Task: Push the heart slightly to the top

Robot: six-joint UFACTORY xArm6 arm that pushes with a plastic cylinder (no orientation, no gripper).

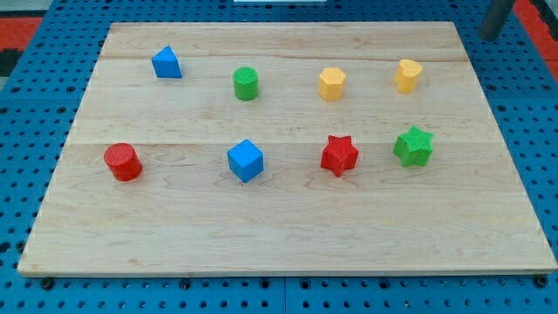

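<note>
Heart-shaped yellow plastic block (407,75) is sitting near the wooden board's (288,235) top right corner, the last piece in the upper row and a little way in from the right edge. Starting that row near the top left corner, a blue triangular plastic block (166,63) is resting, then a green plastic cylinder (246,83) is standing near the middle of the top edge, and a yellow plastic hexagonal block (331,84) is sitting between that cylinder and the heart, apart from both. In the lower row, across the board's middle, a red plastic cylinder (123,161) is standing close to the left edge, a blue plastic cube (246,160) is sitting near the centre, a red plastic star (339,155) is lying to its right, and a green plastic star (413,146) is lying nearest the right edge, below the heart and well apart from it. My tip (492,35) is hanging beyond the board's top right corner, over the blue pegboard (532,105), touching no block; the arm is carrying a plain rod, so no pincer is showing and I cannot tell any opening.
</note>
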